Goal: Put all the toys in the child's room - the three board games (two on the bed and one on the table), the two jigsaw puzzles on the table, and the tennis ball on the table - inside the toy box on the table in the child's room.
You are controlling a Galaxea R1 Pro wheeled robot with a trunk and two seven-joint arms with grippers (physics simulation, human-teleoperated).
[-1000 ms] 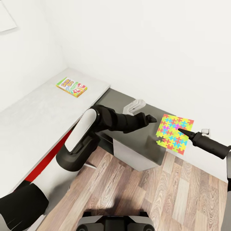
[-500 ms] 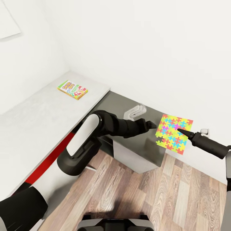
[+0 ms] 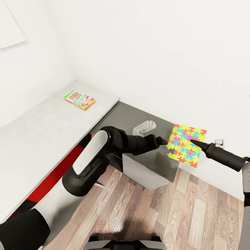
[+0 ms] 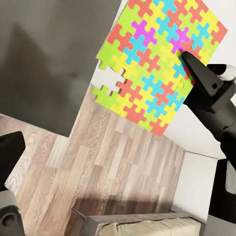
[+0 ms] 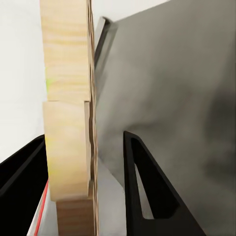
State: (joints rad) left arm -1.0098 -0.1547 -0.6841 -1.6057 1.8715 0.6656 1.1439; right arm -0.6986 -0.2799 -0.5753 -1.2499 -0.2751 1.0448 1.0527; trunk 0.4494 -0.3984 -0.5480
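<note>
A bright multicoloured jigsaw puzzle [image 3: 185, 145] hangs in the air off the right edge of the grey table [image 3: 130, 116], with my right gripper [image 3: 193, 142] shut on its edge. In the right wrist view the puzzle [image 5: 66, 123] stands edge-on, its wooden backing between the two black fingers [image 5: 142, 191]. The left wrist view faces the puzzle [image 4: 157, 64], which has one piece missing. My left gripper [image 3: 161, 140] hovers over the table just left of the puzzle, open and holding nothing. A board game box [image 3: 79, 99] lies on the bed [image 3: 38, 135].
A small white object [image 3: 144, 127] lies on the grey table near my left forearm. White walls close the corner behind the table and bed. Wood floor [image 3: 149, 215] stretches in front of the table. A small white part of my right gripper sits beside the right arm.
The whole picture has shifted, so the camera moved. The puzzle stays in my right gripper. My left arm sits a little lower in the picture, still beside the puzzle.
</note>
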